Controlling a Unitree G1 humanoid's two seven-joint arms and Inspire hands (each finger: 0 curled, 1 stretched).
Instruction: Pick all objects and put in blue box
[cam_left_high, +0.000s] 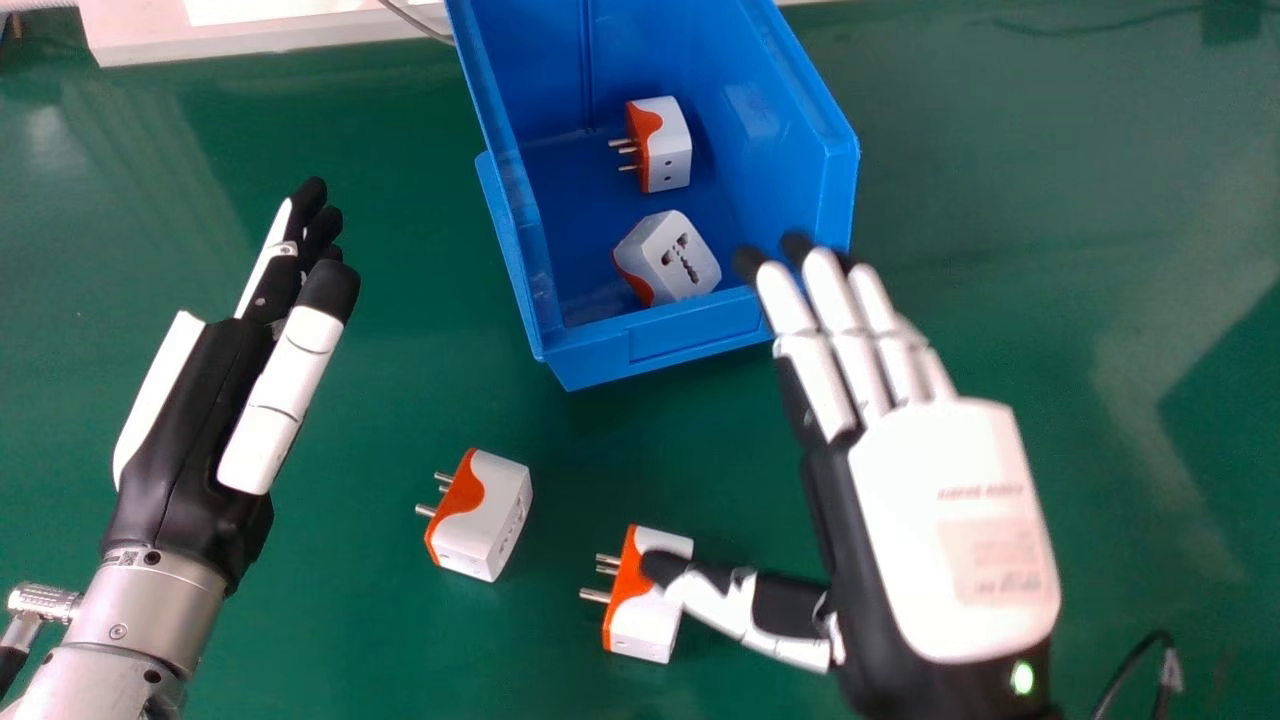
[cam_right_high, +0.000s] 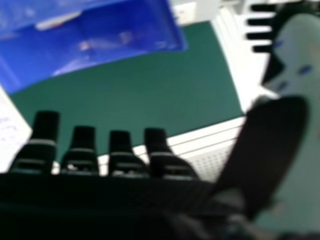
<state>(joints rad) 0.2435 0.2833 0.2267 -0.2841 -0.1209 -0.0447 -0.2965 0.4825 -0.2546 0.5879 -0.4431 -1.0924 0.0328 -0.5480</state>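
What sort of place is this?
Probably a robotics lab or workshop: a green work surface, a blue bin with plug adapters in it, and a robot's left hand and right hand.

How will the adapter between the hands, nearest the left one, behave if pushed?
The adapter looks rigid, so it probably won't deform. Its flat-sided, boxy body should slide rather than roll. Its prongs, jutting sideways, might make it pivot if they catch.

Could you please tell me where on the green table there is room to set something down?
In the head view, the table is bare between the left hand and blue box, and right of the box. The near middle is crowded: one adapter lies near another adapter that the right hand overlaps with its thumb; its fingertips crowd the box's near right corner.
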